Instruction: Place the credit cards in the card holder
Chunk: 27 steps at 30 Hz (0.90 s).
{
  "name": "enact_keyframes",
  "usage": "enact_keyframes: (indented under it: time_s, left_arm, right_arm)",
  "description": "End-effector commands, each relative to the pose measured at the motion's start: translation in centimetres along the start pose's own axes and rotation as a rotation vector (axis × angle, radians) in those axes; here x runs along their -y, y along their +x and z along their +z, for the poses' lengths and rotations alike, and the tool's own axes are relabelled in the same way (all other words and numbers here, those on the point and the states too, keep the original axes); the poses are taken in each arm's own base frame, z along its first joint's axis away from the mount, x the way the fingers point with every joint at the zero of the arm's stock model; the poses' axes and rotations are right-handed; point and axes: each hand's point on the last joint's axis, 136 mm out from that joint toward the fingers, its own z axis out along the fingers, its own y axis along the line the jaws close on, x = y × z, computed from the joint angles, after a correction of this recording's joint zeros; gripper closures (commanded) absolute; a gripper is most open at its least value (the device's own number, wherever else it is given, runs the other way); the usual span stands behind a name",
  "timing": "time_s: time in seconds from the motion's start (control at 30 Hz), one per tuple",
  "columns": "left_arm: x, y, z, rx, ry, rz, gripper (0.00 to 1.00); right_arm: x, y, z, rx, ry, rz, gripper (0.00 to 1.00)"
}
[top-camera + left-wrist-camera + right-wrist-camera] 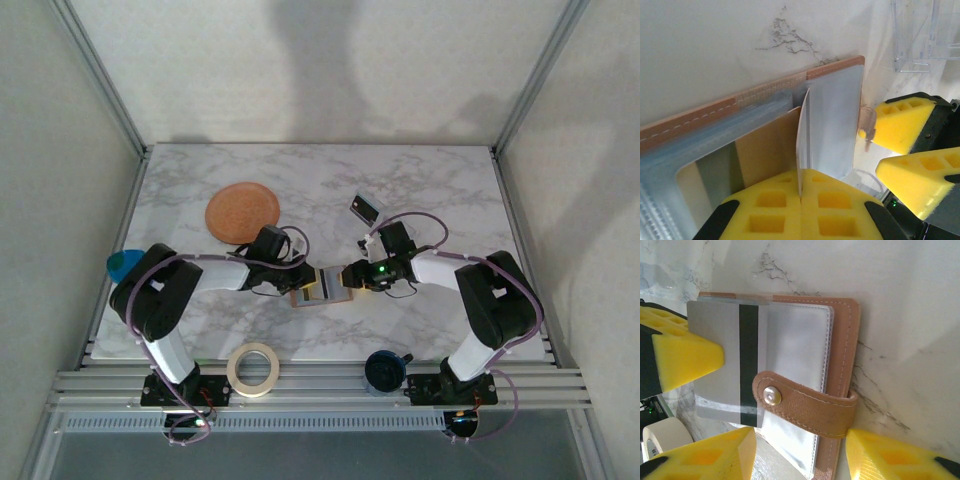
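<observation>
The tan-pink card holder lies open on the marble between both grippers, also seen from above. Its clear sleeves face up and the snap tab is folded over them. My left gripper is shut on the edge of a whitish credit card with a dark stripe. That card lies partly over the sleeves at the holder's left side. My right gripper stands open at the holder's right edge, with the tab between its fingers. A dark credit card rests on the table behind the right arm.
A round orange-brown disc lies at the back left. A roll of tape and a dark round object sit at the front edge. A blue-teal item is at the left edge. A clear plastic stand is behind the holder.
</observation>
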Motion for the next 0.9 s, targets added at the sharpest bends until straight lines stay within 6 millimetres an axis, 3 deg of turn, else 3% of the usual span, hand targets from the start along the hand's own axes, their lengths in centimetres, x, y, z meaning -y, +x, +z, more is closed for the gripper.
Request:
enact_keyframes:
  time_s: [0.0, 0.5, 0.87]
  left_arm:
    - [-1.2, 0.2, 0.8, -0.029, -0.032, -0.021, 1.00]
    - [-1.6, 0.9, 0.4, -0.061, -0.053, 0.004, 1.00]
    - [-1.3, 0.3, 0.1, -0.045, -0.040, 0.004, 1.00]
  right_arm:
    - [0.2, 0.4, 0.0, -0.007, -0.003, -0.005, 0.49]
    - [0.2, 0.2, -0.3, 0.003, 0.002, -0.006, 0.48]
    - [0.2, 0.3, -0.4, 0.003, -0.001, -0.006, 0.48]
